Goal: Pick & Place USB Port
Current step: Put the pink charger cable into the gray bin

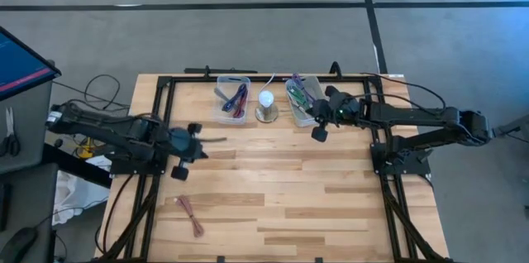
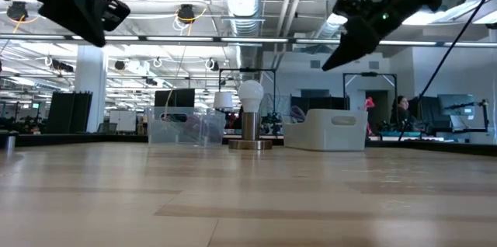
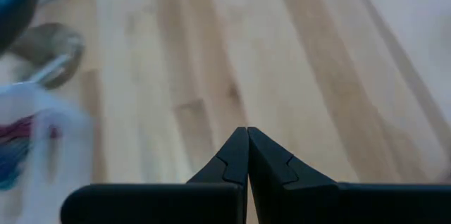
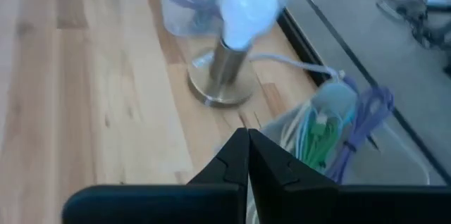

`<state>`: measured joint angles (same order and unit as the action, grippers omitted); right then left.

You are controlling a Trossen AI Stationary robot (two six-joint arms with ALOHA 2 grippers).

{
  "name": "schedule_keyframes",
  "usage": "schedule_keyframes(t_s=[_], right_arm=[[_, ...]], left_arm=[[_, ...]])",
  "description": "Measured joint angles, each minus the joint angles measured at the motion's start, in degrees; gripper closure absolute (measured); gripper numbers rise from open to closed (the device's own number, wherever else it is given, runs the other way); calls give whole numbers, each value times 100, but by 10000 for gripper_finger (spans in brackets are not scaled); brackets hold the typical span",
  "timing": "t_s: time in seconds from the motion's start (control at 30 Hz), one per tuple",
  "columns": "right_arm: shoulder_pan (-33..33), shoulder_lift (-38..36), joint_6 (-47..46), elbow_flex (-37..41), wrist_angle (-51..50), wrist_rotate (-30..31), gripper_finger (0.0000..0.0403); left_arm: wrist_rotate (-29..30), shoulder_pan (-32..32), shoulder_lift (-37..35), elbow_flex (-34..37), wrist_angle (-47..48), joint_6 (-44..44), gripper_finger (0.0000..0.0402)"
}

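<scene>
From above, no brand, label or writing could be read anywhere on the wooden table (image 1: 273, 188). Two clear bins stood along the far edge with a lamp (image 1: 265, 106) between them: the left bin (image 1: 232, 99) held blue and purple cables, the right bin (image 1: 302, 100) held green and purple cables. Which of these was the USB piece could not be told. The right gripper (image 1: 319, 132) hung just beside the right bin's near corner, above the table. The left gripper (image 1: 202, 154) was over bare wood, well apart from both bins. A loose reddish cable (image 1: 190, 214) lay on the table near the front, by the left arm.

At table height, the left bin (image 2: 180, 129), the lamp (image 2: 250, 115) with its white bulb and the right bin (image 2: 326, 129) stood in a row. Both arms hung clear of the surface, the right gripper (image 2: 332, 62) above the right bin; nothing showed in its tip.

In the left wrist view, the left gripper's fingers (image 3: 225, 164) were pressed together tip to tip, holding nothing, over bare planks. The left bin (image 3: 28, 136) with its cables sat off to one side, apart from them.

In the right wrist view, the right gripper's fingers (image 4: 227, 159) met fully as well, with nothing between them. The green and purple cables in the right bin (image 4: 338, 136) lay just beside the tips, not touching; the lamp (image 4: 236, 48) stood beyond.
</scene>
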<state>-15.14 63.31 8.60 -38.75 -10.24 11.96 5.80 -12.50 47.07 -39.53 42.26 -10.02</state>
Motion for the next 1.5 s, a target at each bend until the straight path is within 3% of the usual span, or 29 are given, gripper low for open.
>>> schedule_keyframes(t_s=[0.23,0.3,0.53,0.8,1.0,1.2,1.5], right_arm=[[-199,0,-372,530,666,12,402],[-238,0,-400,663,912,12,402],[-391,0,-419,921,1270,12,402],[-544,0,-419,923,1314,9,402],[-572,0,-417,923,1204,9,402],[-599,7,-416,1103,1290,1,402],[-840,13,-682,1842,1825,-1,402]], left_arm=[[12,-759,656,-397,204,0,398],[-222,-846,874,-493,497,23,398],[-466,-1502,1634,-531,1308,768,398],[-498,-1681,1713,-640,1335,1428,395],[-538,-1680,1923,-668,1322,1884,367],[-1326,-1740,2440,-668,1319,1951,327],[-1607,-2433,3152,-666,1248,1941,315]])
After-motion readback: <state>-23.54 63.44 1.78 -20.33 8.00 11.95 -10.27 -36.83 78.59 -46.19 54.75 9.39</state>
